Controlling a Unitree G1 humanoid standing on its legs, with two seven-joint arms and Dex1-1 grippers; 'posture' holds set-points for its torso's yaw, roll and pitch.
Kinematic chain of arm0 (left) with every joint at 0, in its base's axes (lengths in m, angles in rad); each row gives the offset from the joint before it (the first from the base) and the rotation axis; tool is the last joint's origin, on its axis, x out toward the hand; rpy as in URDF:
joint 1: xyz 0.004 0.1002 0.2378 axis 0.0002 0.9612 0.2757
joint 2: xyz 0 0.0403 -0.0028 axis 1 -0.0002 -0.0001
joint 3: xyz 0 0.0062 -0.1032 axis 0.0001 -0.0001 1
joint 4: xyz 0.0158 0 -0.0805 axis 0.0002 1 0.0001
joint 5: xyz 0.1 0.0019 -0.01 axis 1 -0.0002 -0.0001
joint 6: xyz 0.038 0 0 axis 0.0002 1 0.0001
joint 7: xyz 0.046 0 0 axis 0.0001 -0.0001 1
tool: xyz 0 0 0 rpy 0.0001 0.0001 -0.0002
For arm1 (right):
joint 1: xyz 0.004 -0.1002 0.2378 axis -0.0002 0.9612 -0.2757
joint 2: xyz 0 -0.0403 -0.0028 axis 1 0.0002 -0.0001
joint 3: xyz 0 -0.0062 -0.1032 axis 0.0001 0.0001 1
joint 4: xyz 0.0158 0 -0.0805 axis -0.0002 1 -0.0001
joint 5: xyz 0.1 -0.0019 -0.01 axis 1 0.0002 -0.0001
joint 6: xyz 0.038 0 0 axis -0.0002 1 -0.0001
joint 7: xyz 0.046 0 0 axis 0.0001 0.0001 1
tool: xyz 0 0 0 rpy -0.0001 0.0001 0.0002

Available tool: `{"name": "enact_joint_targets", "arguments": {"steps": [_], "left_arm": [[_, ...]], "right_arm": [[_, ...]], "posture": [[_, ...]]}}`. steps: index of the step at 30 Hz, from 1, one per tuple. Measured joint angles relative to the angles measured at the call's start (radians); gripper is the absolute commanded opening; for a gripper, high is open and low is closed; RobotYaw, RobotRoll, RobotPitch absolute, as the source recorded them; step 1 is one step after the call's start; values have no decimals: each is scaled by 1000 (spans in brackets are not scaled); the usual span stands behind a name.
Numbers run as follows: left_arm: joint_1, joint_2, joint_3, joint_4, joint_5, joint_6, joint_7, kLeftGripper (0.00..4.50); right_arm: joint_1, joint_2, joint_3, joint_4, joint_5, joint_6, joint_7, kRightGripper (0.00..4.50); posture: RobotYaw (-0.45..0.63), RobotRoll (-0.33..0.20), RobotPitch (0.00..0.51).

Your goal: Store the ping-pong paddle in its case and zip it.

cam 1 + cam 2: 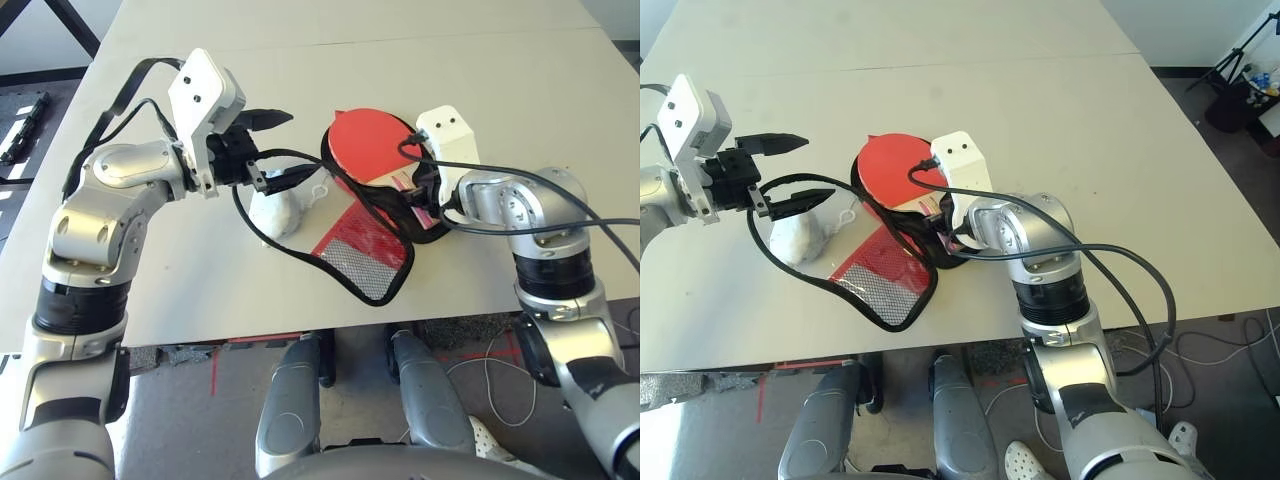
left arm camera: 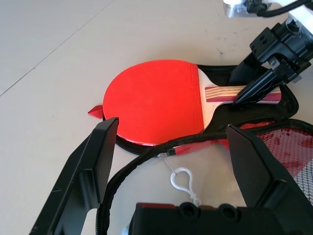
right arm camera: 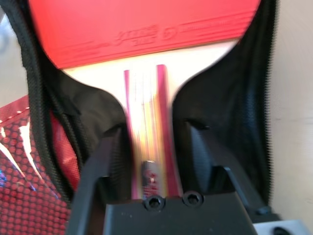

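The ping-pong paddle (image 1: pixel 368 140) lies red face up inside the open case (image 1: pixel 365 250), on the black lining, handle toward my right arm. The case's mesh-pocket flap (image 1: pixel 880 270) is folded out flat toward the table's front edge. My right gripper (image 3: pixel 154 127) is open, its fingers (image 3: pixel 110 152) standing either side of the striped handle (image 2: pixel 234 93) with slim gaps. My left gripper (image 1: pixel 277 150) hangs open and empty over the table to the left of the case, above a white plush toy (image 1: pixel 275 212).
A white loop on the zip pull (image 2: pixel 183 178) lies by the case's near edge. Black cables (image 1: pixel 300 250) from both wrists run back along the arms. The table's front edge (image 1: pixel 250 335) is close in front of the flap.
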Motion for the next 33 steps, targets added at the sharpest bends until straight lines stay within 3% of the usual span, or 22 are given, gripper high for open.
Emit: {"name": "enact_joint_targets", "arguments": {"steps": [3, 7, 11, 24, 27, 33], "left_arm": [[-1, 0, 0, 1, 0, -1, -5, 4500], [-1, 11, 0, 1, 1, -1, -15, 4500], [-1, 20, 0, 2, 1, -1, -19, 4500], [-2, 19, -1, 2, 2, -1, -19, 4500], [-2, 16, -1, 2, 2, -1, -15, 4500], [2, 13, -1, 0, 2, -1, -11, 4500]], "right_arm": [[0, -74, -10, -27, 44, 0, 51, 4426], [1, -194, -33, -45, 107, -12, 135, 4467], [11, -258, -33, -38, 130, -36, 183, 4467], [42, -144, -5, -22, 127, -47, 131, 4467], [46, -123, 8, -15, 110, -61, 106, 3957], [52, -118, 18, 4, 90, -84, 77, 2085]], "posture": [[43, 0, 272], [43, 0, 270], [40, 0, 269], [51, 0, 274], [56, 0, 275], [59, 0, 275]]}}
